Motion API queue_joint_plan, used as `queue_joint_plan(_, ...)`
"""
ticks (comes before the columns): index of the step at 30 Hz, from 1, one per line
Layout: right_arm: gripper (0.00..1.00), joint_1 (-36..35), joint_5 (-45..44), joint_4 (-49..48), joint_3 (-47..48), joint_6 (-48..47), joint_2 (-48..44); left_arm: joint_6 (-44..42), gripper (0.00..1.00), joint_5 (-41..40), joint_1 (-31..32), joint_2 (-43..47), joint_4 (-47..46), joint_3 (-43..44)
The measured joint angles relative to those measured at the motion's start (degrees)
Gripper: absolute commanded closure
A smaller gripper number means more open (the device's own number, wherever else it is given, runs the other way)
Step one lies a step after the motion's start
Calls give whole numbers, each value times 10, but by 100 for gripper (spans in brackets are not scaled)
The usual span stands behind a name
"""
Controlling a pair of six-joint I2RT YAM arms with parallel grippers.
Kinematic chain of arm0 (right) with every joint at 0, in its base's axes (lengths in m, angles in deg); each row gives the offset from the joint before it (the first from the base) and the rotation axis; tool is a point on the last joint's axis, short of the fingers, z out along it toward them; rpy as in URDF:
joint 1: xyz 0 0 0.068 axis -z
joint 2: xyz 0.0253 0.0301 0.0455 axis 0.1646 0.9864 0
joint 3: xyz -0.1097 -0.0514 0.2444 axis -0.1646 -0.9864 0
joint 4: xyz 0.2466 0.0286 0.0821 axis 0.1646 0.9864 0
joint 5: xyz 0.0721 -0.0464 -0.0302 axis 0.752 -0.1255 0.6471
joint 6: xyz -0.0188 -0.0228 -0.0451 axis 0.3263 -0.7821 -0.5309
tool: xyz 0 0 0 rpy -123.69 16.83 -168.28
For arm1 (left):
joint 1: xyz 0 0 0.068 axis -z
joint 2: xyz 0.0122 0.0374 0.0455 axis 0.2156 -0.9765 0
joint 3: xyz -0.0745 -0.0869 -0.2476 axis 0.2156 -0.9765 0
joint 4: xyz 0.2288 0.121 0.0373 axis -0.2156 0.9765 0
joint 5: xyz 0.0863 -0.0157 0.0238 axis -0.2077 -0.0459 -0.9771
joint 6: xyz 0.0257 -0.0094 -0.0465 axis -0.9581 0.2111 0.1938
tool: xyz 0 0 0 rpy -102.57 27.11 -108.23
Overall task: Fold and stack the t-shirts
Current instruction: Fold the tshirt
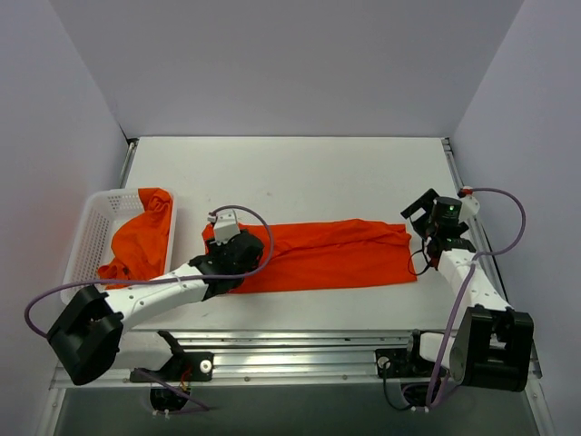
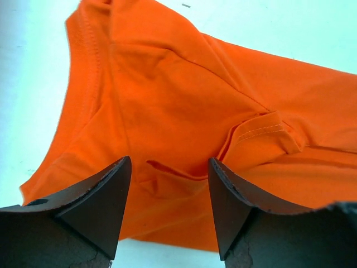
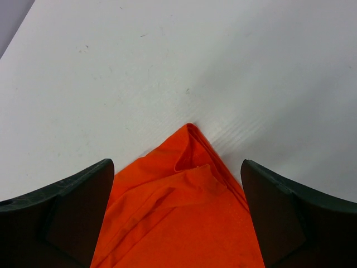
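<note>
Off to my left, a white perforated plastic basket [image 1: 93, 229] sits at the edge of the flat white tabletop [image 1: 300, 173], angled a little against that side. Pale grey walls [image 1: 272, 64] box the table in on three sides. Along the near edge runs a silver metal rail [image 1: 309, 350].

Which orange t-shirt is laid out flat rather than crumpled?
The t-shirt stretched as a long strip across the table; the other t-shirt sits bunched in the white basket on the left.
</note>
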Motion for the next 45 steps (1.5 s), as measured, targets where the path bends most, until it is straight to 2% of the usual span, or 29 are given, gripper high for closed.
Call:
queue_joint_plan(7, 9, -8, 22, -38, -2, 2, 36, -56, 34, 53, -38, -82, -112, 2)
queue_joint_plan(14, 9, -11, 27, -43, -2, -1, 59, -99, 35, 160, -105, -92, -206, 2)
queue_joint_plan(23, 9, -11, 27, -50, -2, -3, 61, -117, 36, 260, -110, -110, -288, -17)
queue_joint_plan(31, 9, -11, 27, -59, -2, -3, 67, -118, 41, 297, -120, -156, -331, -52)
queue_joint_plan(32, 9, -11, 27, -60, -2, -3, 69, -118, 43, 301, -121, -161, -335, -55)
queue_joint_plan(35, 9, -11, 27, -61, -2, -3, 73, -116, 56, 305, -123, -164, -351, -61)
queue_joint_plan(36, 9, -11, 27, -61, -2, -3, 73, -116, 61, 307, -123, -164, -354, -62)
queue_joint_plan(37, 9, -11, 27, -62, -2, -3, 73, -115, 72, 307, -124, -164, -358, -64)
queue_joint_plan(39, 9, -11, 27, -65, -2, -3, 74, -114, 79, 307, -124, -162, -361, -70)
queue_joint_plan(40, 9, -11, 27, -65, -2, -3, 75, -114, 85, 306, -124, -159, -361, -75)
queue_joint_plan(45, 9, -11, 27, -68, -6, -3, 79, -111, 95, 299, -124, -105, -354, -98)
